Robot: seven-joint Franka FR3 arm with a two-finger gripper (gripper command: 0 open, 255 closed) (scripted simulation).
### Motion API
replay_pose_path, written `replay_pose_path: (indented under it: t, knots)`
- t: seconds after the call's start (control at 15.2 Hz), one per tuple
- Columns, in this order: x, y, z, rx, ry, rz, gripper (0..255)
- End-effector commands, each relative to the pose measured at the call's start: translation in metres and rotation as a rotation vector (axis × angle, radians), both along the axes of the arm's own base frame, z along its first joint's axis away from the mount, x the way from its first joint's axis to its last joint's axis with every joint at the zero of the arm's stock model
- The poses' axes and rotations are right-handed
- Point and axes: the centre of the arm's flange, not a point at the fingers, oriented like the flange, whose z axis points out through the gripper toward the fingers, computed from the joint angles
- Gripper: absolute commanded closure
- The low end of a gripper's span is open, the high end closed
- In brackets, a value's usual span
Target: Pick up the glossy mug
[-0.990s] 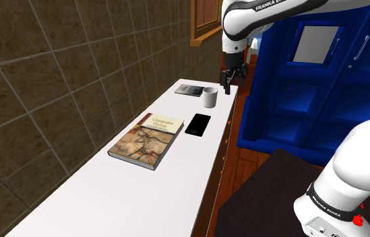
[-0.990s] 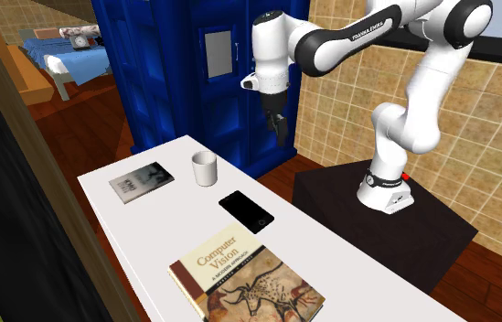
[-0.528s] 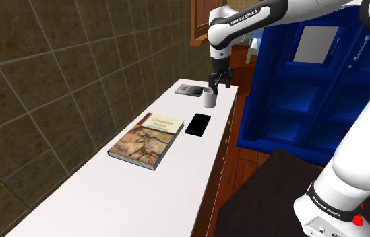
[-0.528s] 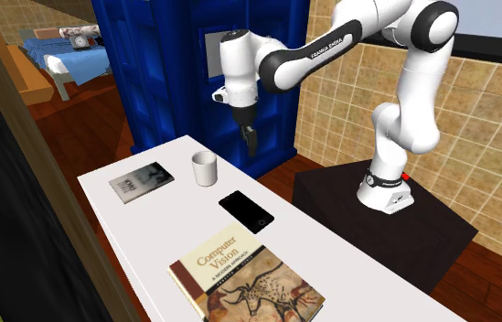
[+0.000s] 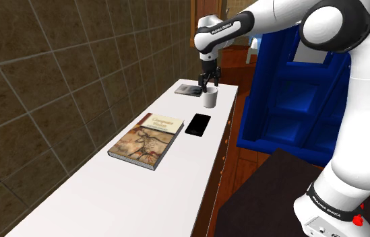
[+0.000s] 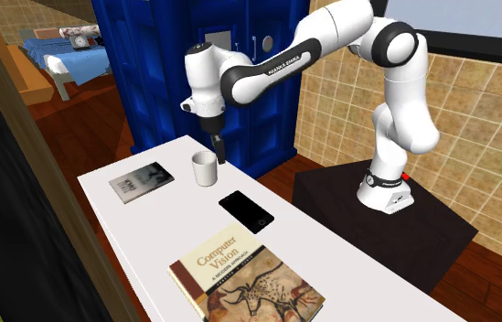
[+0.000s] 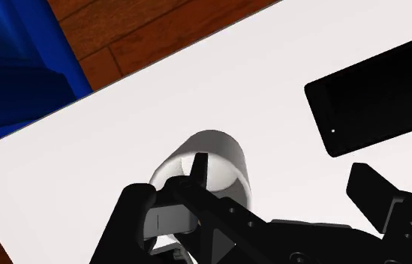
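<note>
The gripper (image 5: 208, 86) hangs just above the white mug (image 5: 209, 99) in the shoulder view, pointing down at its rim. The mug stands upright near the far end of the white counter (image 5: 143, 195), between a thin booklet (image 5: 190, 89) and a black phone (image 5: 198, 124). In the second exterior view the gripper (image 6: 218, 151) is close beside the mug (image 6: 205, 169), on the side toward the blue cabinet (image 6: 148, 64). In the wrist view the two fingers stand well apart, so the gripper is open and holds nothing. One finger (image 7: 197, 169) is over the mug (image 7: 223, 154), the other over bare counter on the phone's (image 7: 384, 97) side. I judge this to be the approach step, with the grasp not yet begun. The next move probably needs a small sideways correction, so that the mug wall comes between the fingers, then a descent and the closing
</note>
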Motion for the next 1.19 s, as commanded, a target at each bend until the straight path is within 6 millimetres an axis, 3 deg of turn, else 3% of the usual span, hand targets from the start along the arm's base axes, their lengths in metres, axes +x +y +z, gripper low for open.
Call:
replay_pose_path:
  t: [0.0,0.13,0.73,0.79,1.12]
  knots:
    - [0.022,-0.008,-0.011,-0.002,-0.007,0.005,0]
    - [0.042,-0.014,-0.018,-0.003,-0.012,0.010,0]
    - [0.042,-0.014,-0.058,-0.003,-0.012,0.010,0]
    - [0.043,-0.014,-0.058,-0.003,-0.012,0.009,255]
    - [0.042,-0.014,-0.058,-0.003,-0.012,0.009,255]
